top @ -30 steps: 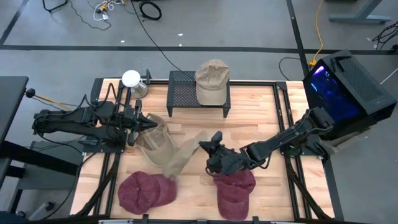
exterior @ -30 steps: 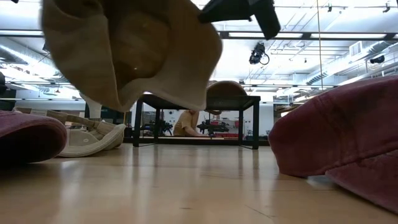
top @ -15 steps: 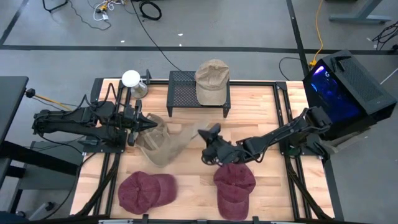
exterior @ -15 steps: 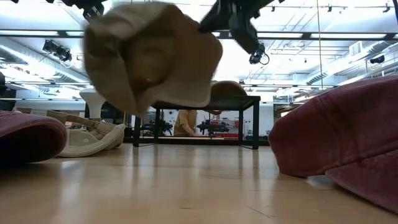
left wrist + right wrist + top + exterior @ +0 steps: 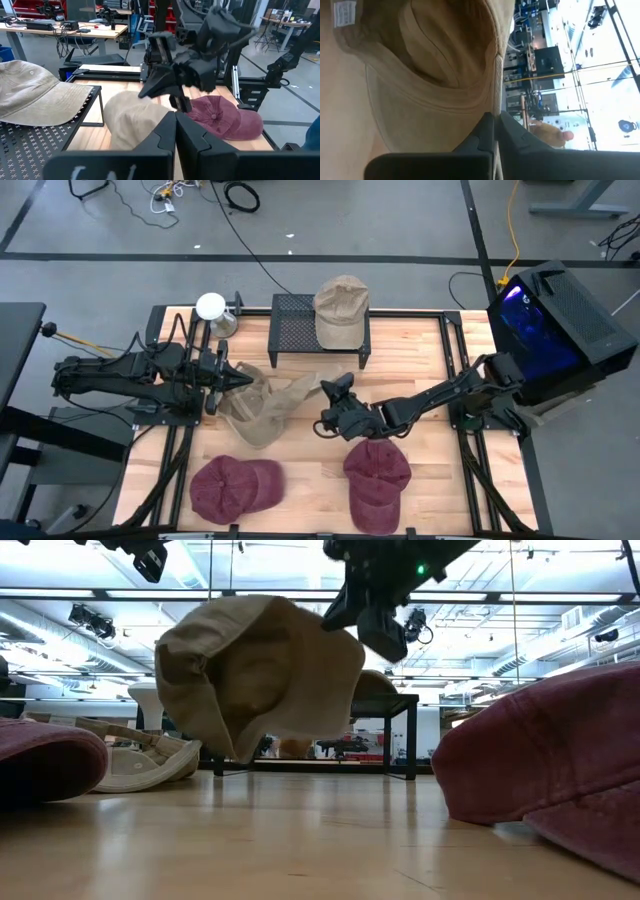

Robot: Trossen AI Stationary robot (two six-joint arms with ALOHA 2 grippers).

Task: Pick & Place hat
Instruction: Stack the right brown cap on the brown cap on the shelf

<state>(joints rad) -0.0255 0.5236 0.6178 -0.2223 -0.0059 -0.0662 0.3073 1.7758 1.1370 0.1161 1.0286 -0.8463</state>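
A tan hat (image 5: 262,405) hangs from my right gripper above the table's middle; in the low view it (image 5: 262,675) is clear of the wood, its hollow side toward the camera. My left gripper (image 5: 240,380) is shut on nothing. My right gripper (image 5: 324,398) is shut on its right end and shows at the top of the low view (image 5: 365,605). A second tan hat (image 5: 340,310) lies on a black mesh rack (image 5: 292,330). Two maroon hats (image 5: 235,485) (image 5: 378,478) lie by the near edge. My left gripper holds nothing, coming level from the table's left. Its shut fingers (image 5: 175,131) touch no hat. The hat (image 5: 132,120) hangs beyond them, clear of the table. My right gripper pinches the edge of the hat's brim (image 5: 496,102) between its two fingers, which come from the table's right. The hat's hollow inside (image 5: 435,55) faces the wrist camera. The hat is lifted clear and hangs from the right gripper.
A white round object (image 5: 212,307) stands at the far left corner. The rack stands at the middle of the far edge. The right maroon hat (image 5: 545,765) lies just near of my right arm. Bare wood (image 5: 420,350) lies at the far right.
My right gripper has gone toward the far edge, away from the right maroon hat, keeping its hold on the brim. The hat's right part has swung from the near side toward the far side.
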